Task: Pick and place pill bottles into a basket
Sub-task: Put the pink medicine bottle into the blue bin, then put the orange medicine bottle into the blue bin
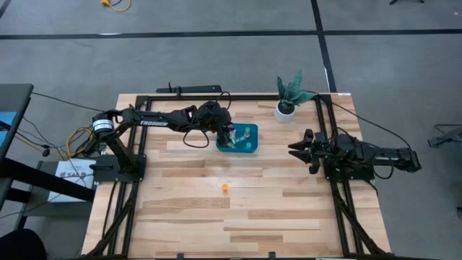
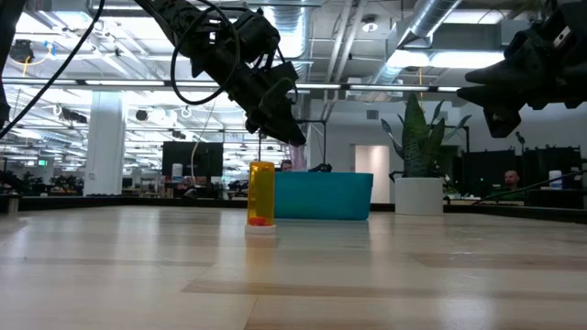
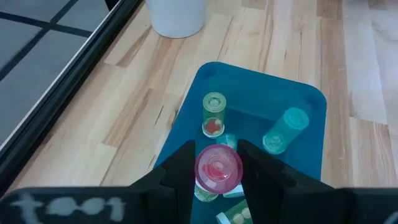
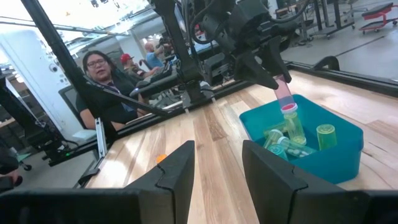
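The teal basket [image 1: 249, 146] sits at the table's far middle and also shows in the low view [image 2: 323, 195]. It holds several small bottles, among them an upright green one [image 3: 214, 114] and a tilted pale green one [image 3: 285, 129]. My left gripper [image 1: 227, 132] is over the basket's left part, shut on a pink bottle [image 3: 219, 168]. An orange bottle [image 1: 224, 188] stands upside down on its white cap on the bare table nearer the front [image 2: 260, 194]. My right gripper [image 1: 296, 148] is open and empty at the table's right, level with the basket. My left gripper pinches the pink bottle's side walls [image 3: 200, 169] between its two fingers. The fingers [image 4: 268, 70] slant down from the table's left. The bottle hangs below them, tilted, its white-capped lower end [image 4: 289, 108] just above the bottles in the basket.
A white pot with a green plant [image 1: 286, 110] stands just beyond the basket's right end. Black frame rails [image 1: 328, 130] run along the table's sides. A person [image 4: 102, 81] sits beyond the table's left side.
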